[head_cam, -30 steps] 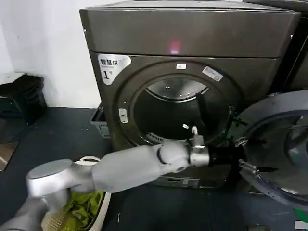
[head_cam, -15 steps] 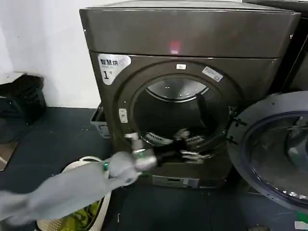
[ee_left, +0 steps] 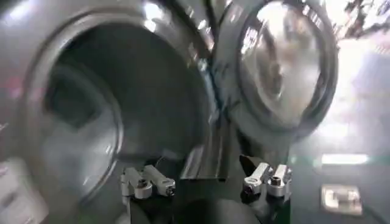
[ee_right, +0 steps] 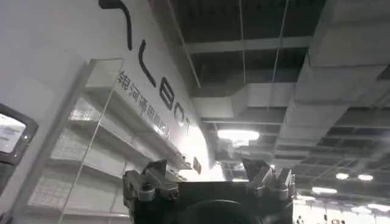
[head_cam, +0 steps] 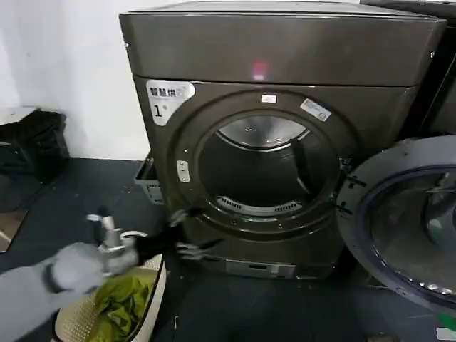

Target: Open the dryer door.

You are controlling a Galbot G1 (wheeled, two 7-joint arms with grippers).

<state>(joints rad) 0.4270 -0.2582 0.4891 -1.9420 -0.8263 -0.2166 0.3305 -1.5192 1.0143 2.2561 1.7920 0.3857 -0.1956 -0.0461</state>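
A dark floor (head_cam: 85, 192) runs up to a plain white wall (head_cam: 64, 78), and against that wall stands one dark bronze-grey dryer (head_cam: 285, 50) with a white label (head_cam: 168, 97) bearing the number "1" on its front. Its round opening is uncovered, showing the metal drum (head_cam: 263, 167) inside. The dryer door (head_cam: 402, 221), a large round porthole with a grey inner face around dark glass, is swung fully open to the right of the opening and hangs at the hinge side, its far edge cut off by the picture's right border. A second dark machine (head_cam: 442, 85) stands partly in view just beyond it on the right. On the floor at the lower left sits one pale laundry basket (head_cam: 153, 292) holding green cloth (head_cam: 125, 306), and a dark bag or bundle (head_cam: 35, 146) rests against the wall further left. The left tool (head_cam: 187, 231), on a grey arm reaching from the lower left, hovers low in front of the dryer's lower left rim, just above the basket; its two fingers are spread apart and hold nothing. The right tool (ee_right: 208, 180) points up toward a ceiling with beams and lights (ee_right: 237, 135), near a wall with shelves (ee_right: 116, 134); its fingers stand apart with nothing between them.
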